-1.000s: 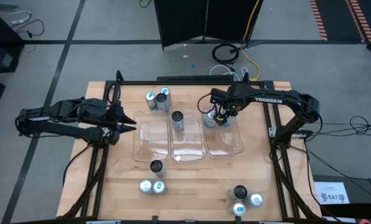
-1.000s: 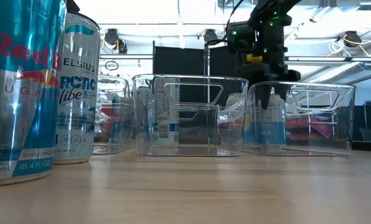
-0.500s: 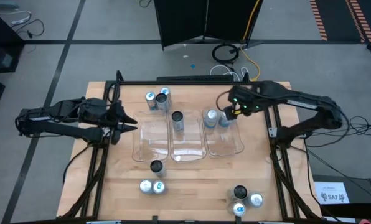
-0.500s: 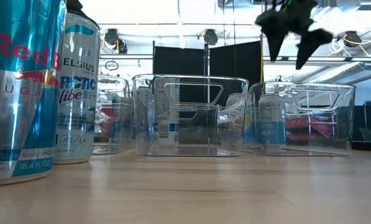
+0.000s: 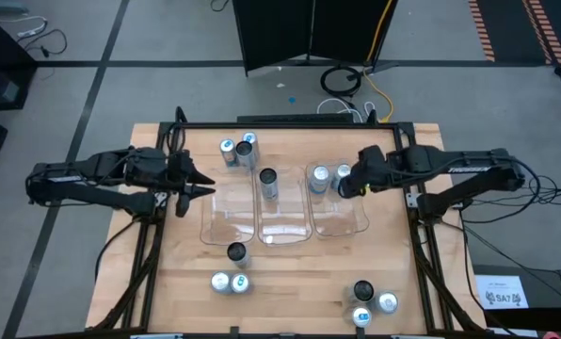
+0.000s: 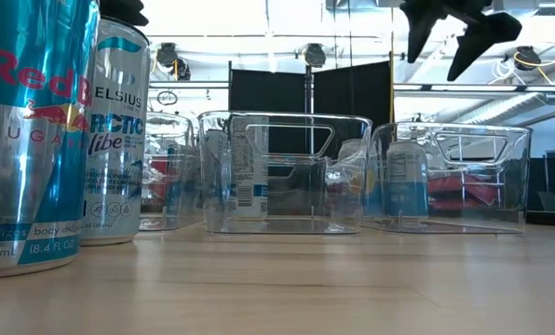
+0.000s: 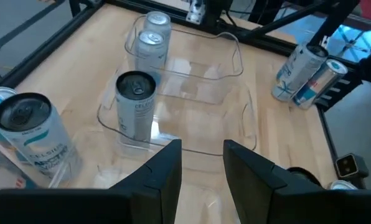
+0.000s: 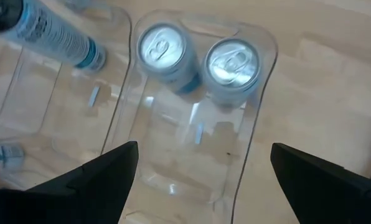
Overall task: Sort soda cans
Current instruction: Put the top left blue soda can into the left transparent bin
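Observation:
Three clear trays stand side by side mid-table. The right tray [image 5: 356, 218] holds two silver-topped soda cans [image 8: 162, 48] [image 8: 234, 62], standing upright. The middle tray [image 5: 285, 231] holds a dark-topped can [image 5: 268, 178] [image 7: 136, 106]. The left tray [image 5: 222, 224] holds nothing. My right gripper [image 5: 348, 185] [image 8: 204, 186] hangs open high above the right tray's right side, its fingers tilted down. My left gripper [image 5: 201, 185] [image 7: 202, 171] hovers at the left tray's left rim, slightly open with nothing between its fingers.
Loose cans stand around the trays. Three are at the far left [image 5: 237, 149]. One dark-topped can [image 5: 236, 251] and a pair [image 5: 231, 282] are near the front. Three are at the front right [image 5: 370, 303]. A black frame [image 5: 290, 123] borders the table.
My right gripper has risen out of the right tray, away from the can it stood over. It has swung toward the table's right edge while turning, and its fingers have stayed apart. That can has stayed upright in the tray beside the other.

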You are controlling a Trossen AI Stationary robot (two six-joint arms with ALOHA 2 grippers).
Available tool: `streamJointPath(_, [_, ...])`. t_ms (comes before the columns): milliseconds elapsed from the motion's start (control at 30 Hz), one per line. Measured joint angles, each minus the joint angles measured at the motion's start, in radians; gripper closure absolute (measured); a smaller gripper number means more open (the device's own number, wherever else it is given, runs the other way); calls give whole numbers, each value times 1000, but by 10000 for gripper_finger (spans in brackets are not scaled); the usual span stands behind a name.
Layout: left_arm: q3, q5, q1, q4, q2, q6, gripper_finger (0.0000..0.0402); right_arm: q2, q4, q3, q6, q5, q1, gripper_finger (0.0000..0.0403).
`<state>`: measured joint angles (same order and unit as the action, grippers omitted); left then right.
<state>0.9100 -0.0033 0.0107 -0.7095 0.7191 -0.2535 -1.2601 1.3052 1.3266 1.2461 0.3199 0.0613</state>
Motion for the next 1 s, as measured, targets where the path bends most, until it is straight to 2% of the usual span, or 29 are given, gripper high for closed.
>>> streamJointPath(167, [0,-35,0,-6,21,-3,272,-35,0,0,0,24,51,44])
streamJointPath(267, [0,-32,0,-5,33,-2,252,-54,0,0,0,26,76,44])
streamJointPath(367, [0,-45,0,-5,48,-2,210,-71,0,0,0,25,100,44])
streamJointPath(533, [0,-204,0,-5,78,-64,126,-89,0,0,0,23,127,44])
streamJointPath(633, [0,-217,0,-7,91,-102,98,-97,0,0,3,24,139,44])
streamJointPath(733, [0,-226,0,3,101,-105,89,-98,1,0,24,27,147,44])
streamJointPath(900, [0,-358,9,21,117,-160,89,-99,0,0,34,54,158,44])
streamJointPath(1000, [1,-375,62,22,126,-91,89,-99,-2,0,33,93,158,44])
